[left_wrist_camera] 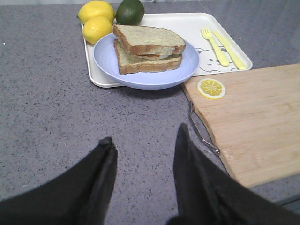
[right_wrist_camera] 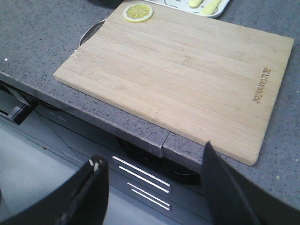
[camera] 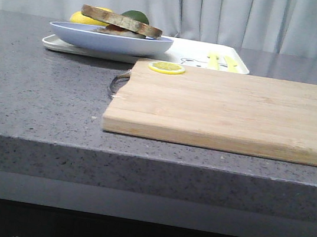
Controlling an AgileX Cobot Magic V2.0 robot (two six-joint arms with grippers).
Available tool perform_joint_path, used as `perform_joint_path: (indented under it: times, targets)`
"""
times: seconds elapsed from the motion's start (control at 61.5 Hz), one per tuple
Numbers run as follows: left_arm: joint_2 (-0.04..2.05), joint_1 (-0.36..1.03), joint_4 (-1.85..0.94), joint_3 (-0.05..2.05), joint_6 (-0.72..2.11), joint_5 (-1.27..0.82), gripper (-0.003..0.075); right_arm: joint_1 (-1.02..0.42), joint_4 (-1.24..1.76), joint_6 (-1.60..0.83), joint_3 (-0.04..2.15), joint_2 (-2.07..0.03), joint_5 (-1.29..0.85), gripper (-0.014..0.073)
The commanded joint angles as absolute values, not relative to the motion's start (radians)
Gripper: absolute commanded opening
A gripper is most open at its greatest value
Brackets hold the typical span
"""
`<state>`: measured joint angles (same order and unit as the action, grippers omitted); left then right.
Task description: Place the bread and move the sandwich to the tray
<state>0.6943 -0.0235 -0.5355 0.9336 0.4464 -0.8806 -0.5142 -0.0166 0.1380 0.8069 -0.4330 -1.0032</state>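
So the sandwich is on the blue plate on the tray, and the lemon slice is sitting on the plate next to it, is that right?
Not quite. The sandwich is on the blue plate, which rests on the tray, but the lemon slice lies on a corner of the wooden cutting board, not on the plate. The left wrist view shows this clearly.

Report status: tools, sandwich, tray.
Left tool and right tool open, empty. Sandwich on blue plate, plate on tray. Cutting board holds lemon slice.
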Motion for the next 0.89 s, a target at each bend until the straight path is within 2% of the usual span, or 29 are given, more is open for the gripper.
perform_joint_path:
  times: [0.0,0.098,0.26,0.439,0.748,0.796,0.878]
  targets:
    - [0.628,-0.001,-0.550,0.923,0.451,-0.854,0.0291,-0.510,-0.029,0.134,0.828,-0.437,-0.938,0.0454]
    - [0.582,0.053,-0.494,0.901,0.441,-0.880,0.0286,-0.510,-0.029,0.134,0.828,-0.437,-0.938,0.0454]
    - [0.537,0.143,-0.300,0.896,0.306,-0.965,0.0216,-0.510,-0.016,0.134,0.828,-0.437,-0.944,0.0454]
    - [0.498,0.150,-0.010,0.894,0.072,-0.981,0.0208,-0.510,-0.015,0.134,0.828,-0.437,-0.952,0.0454]
    - [0.480,0.150,-0.039,0.891,0.051,-0.925,0.0207,-0.510,-0.019,0.134,0.828,-0.437,-0.948,0.0452]
    - [0.480,0.150,-0.039,0.891,0.051,-0.927,0.0207,-0.510,-0.019,0.134,0.828,-0.437,-0.948,0.0431]
    - [0.480,0.150,-0.039,0.891,0.051,-0.927,0.0207,-0.510,-0.019,0.134,0.828,-0.437,-0.948,0.0326]
